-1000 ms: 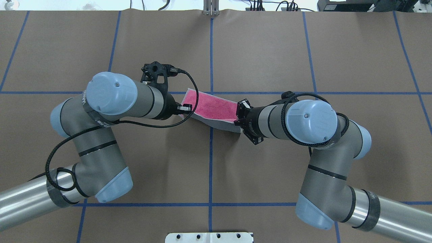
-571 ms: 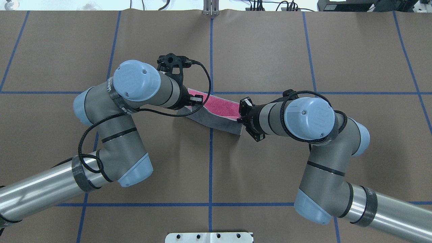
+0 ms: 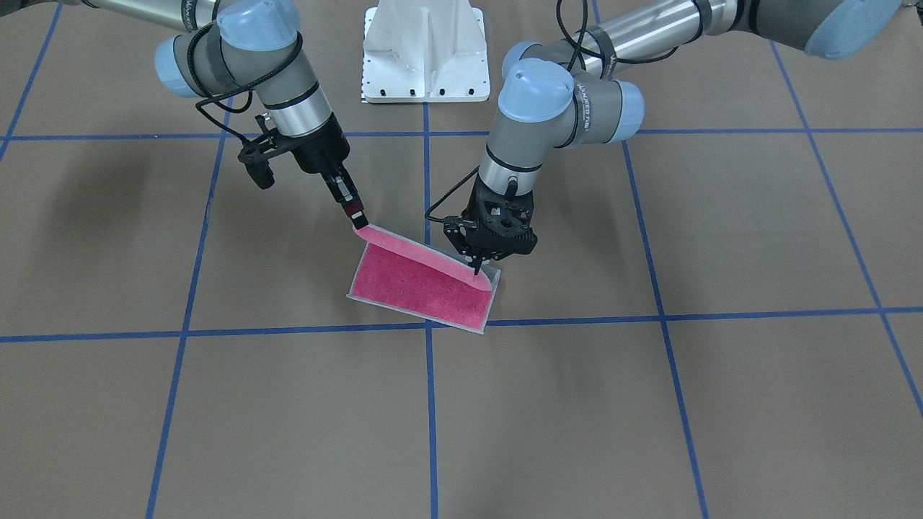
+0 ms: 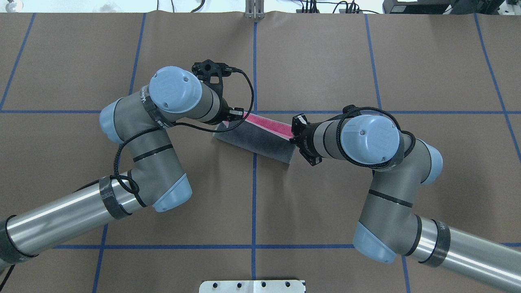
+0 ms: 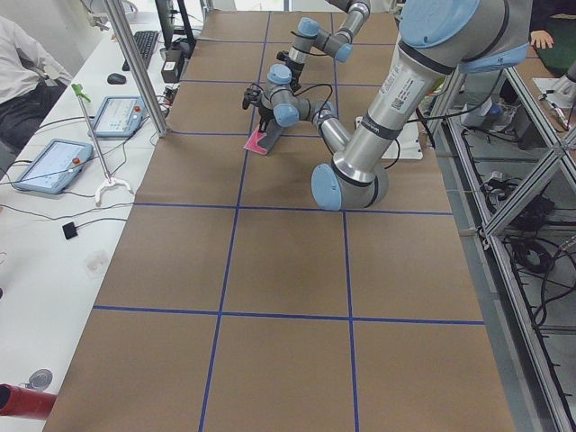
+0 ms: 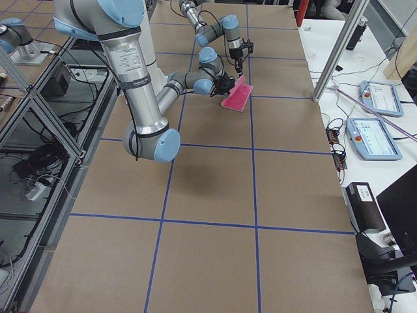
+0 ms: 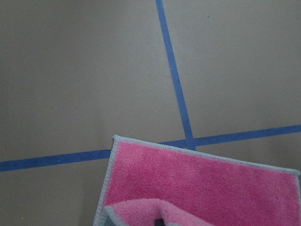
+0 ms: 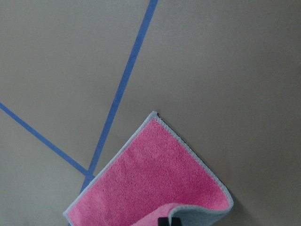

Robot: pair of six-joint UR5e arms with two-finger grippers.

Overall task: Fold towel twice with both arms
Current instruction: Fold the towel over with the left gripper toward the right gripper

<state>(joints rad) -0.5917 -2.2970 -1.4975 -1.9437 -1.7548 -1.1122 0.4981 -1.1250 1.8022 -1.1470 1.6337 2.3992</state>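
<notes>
1. pink and dark grey square terry towel (image 3: 425, 292) lies mid-table on the brown paper sheet with blue tape lines (image 3: 649, 404), its robot-side edge raised over the pink face.
2. left black two-finger gripper (image 3: 477, 268) and right black two-finger gripper (image 3: 358, 220) each seem clamped on a raised corner, though the fingertips are mostly hidden.
3. the cloth looks soft, light and floppy, so the corners are the best hold.
</notes>
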